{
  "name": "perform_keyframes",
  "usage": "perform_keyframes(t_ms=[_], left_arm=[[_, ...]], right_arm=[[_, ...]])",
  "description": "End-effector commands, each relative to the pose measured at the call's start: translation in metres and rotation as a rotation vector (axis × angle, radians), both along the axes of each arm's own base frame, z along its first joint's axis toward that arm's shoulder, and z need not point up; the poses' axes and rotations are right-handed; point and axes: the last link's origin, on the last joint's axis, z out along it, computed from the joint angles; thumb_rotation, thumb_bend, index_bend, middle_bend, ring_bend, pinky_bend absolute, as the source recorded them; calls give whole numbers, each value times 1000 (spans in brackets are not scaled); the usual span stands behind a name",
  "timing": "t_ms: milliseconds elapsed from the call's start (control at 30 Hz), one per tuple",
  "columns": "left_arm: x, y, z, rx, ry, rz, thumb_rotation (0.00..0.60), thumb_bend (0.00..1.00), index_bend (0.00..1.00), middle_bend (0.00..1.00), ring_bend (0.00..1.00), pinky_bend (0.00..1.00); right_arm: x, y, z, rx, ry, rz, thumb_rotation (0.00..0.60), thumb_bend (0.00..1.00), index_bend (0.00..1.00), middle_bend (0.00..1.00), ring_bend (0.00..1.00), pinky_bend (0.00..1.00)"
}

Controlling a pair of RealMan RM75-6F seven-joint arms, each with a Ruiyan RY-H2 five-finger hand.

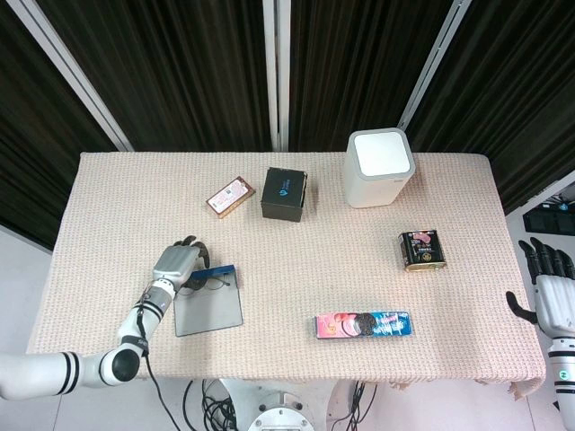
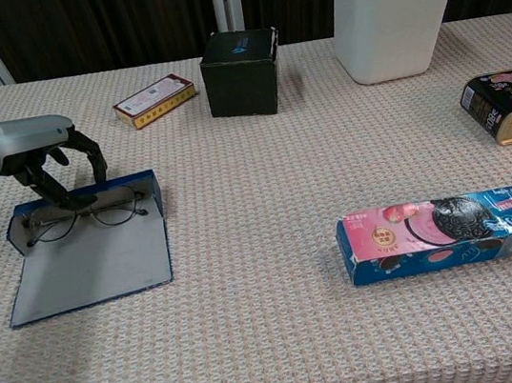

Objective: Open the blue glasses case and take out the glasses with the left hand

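The blue glasses case (image 2: pixel 89 265) lies open and flat near the table's front left, its grey lining facing up; the head view also shows the case (image 1: pixel 211 305). Thin-framed glasses (image 2: pixel 81 216) lie in its rear part against the blue wall, and are just visible as glasses (image 1: pixel 212 284) from above. My left hand (image 2: pixel 38 152) hovers over the case's back left corner with its fingers spread and curled downward. Its dark fingertips (image 2: pixel 56 194) reach the left lens, and nothing is lifted. In the head view the left hand (image 1: pixel 175 263) covers that corner. My right hand (image 1: pixel 552 292) hangs off the table's right side, fingers apart and holding nothing.
A black box (image 2: pixel 240 71) and a small red-and-yellow box (image 2: pixel 154 101) sit behind the case. A white bin (image 2: pixel 392 7) stands at the back right. A dark tin (image 2: pixel 508 104) lies at the right, and a blue cookie box (image 2: pixel 455 231) at the front right.
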Motion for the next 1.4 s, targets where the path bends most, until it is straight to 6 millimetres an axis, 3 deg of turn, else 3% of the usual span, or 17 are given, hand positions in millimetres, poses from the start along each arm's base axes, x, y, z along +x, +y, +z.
perform_keyframes(t_ms=[33, 433, 967, 1400], left_arm=[[0, 0, 0, -1, 2, 2, 600, 369, 469, 209, 52, 176], [3, 2, 3, 26, -21, -15, 600, 373, 501, 218, 52, 176], [8, 0, -3, 233, 1, -279, 600, 383, 514, 241, 52, 175], [4, -3, -14, 291, 25, -365, 600, 384, 516, 244, 52, 175]], right_arm=[[0, 0, 0, 1, 0, 1, 600, 282, 0, 0, 0, 0], [1, -1, -1, 0, 0, 0, 600, 282, 0, 0, 0, 0], [-2, -1, -1, 1, 1, -9, 600, 282, 0, 0, 0, 0], [-4, 1, 0, -2, -3, -11, 600, 282, 0, 0, 0, 0]])
